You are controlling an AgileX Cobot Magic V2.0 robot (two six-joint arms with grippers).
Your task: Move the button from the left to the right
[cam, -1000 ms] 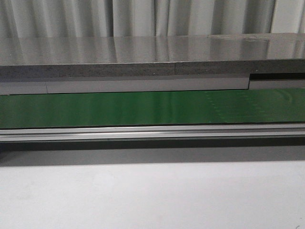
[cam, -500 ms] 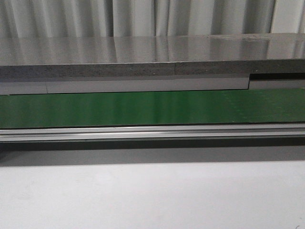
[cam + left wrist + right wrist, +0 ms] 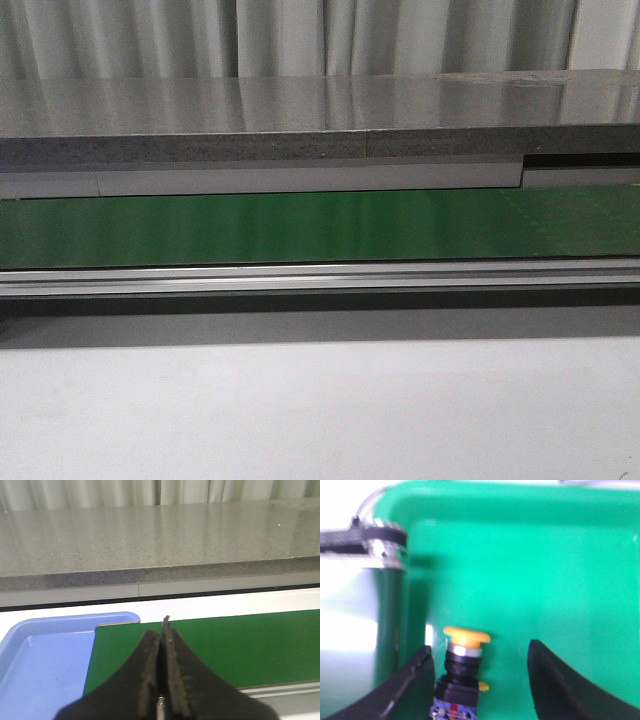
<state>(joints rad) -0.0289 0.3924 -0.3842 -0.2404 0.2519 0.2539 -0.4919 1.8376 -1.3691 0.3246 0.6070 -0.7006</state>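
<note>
From the front, a long green conveyor belt (image 3: 320,228) runs straight across the room, glossy, with a pale aluminium rail (image 3: 320,278) along its near edge. Behind it sits a grey speckled countertop (image 3: 300,125) that catches the light, and behind that hang pale pleated curtains (image 3: 280,38). In the foreground is a plain white table surface (image 3: 320,410). Neither arm shows in this view.

The left wrist camera looks over the same belt toward the counter. The left gripper (image 3: 163,630) hangs above the belt's end with its dark fingers pressed flat together, nothing between them. Just beside the belt's end lies a light blue tray (image 3: 45,650); the part of it in view holds nothing.

The right wrist camera looks down into a bright green tray (image 3: 545,565), slightly blurred. The button (image 3: 462,667) lies on the tray floor, its yellow-orange cap toward the far wall and its black body, with small blue and red marks, toward the camera. The right gripper (image 3: 479,675) is partly open, and the button sits between its fingers, close against one finger (image 3: 410,682) and well apart from the other. I cannot tell whether that near finger touches it. A metal roller or post (image 3: 385,550) stands by the tray's corner.
</note>
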